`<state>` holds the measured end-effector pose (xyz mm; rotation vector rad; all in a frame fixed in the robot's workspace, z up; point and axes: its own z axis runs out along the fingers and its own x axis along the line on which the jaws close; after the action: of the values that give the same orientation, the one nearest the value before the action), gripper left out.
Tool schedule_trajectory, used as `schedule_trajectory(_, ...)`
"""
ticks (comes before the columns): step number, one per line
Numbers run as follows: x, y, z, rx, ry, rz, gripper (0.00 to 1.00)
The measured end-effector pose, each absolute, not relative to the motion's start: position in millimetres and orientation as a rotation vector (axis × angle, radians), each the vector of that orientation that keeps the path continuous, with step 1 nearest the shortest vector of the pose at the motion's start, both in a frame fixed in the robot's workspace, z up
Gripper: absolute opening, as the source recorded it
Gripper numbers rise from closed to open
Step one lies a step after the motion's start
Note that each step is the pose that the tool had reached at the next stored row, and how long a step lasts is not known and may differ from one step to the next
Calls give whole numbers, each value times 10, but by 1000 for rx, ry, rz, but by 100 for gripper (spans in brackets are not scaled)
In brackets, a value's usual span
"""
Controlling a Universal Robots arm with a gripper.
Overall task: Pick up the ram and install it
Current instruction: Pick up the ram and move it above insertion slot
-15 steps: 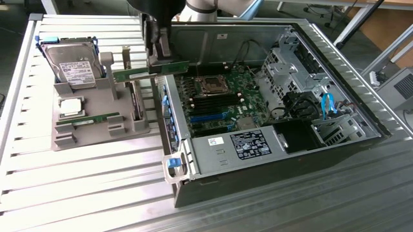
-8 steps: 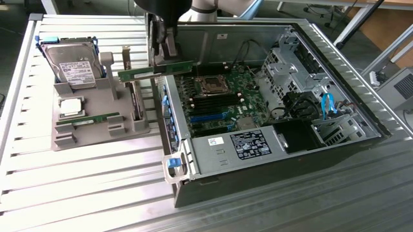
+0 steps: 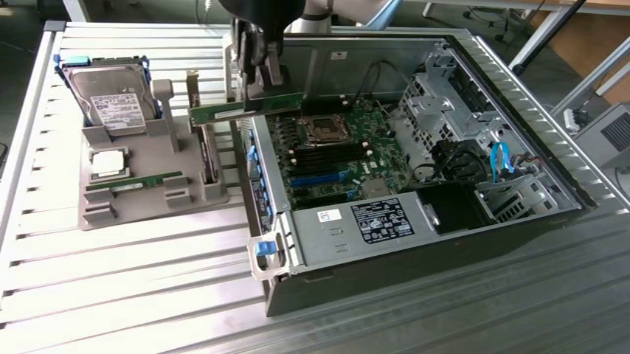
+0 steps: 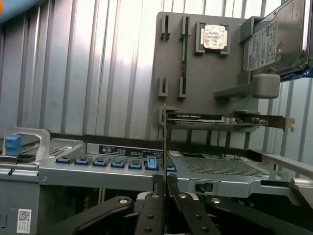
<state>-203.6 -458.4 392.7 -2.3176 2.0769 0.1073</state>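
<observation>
Gripper point(image 3: 260, 88) nearly closed, fingers point(image 4: 182, 196) pinching the ram point(image 3: 236, 110) by its upper edge. Ram hangs in the air over the side wall of the open PC case point(image 3: 394, 302), between the gray parts fixture point(image 3: 138, 210) and the motherboard point(image 3: 335, 147). Long axis approx. level, running along the exterior view's left-right, right end a bit higher; faces upright. Wrist view has it edge-on, a thin strip point(image 4: 164, 142); contact edge probably down. Second RAM stick point(image 3: 133, 182) lies in the fixture w/ HDD point(image 3: 113, 99) and CPU point(image 3: 108, 162).
</observation>
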Motion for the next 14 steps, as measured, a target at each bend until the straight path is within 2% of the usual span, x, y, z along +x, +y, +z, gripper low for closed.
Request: schedule_trajectory(14,-1716,-4583,3928,-2318,2077,107,12)
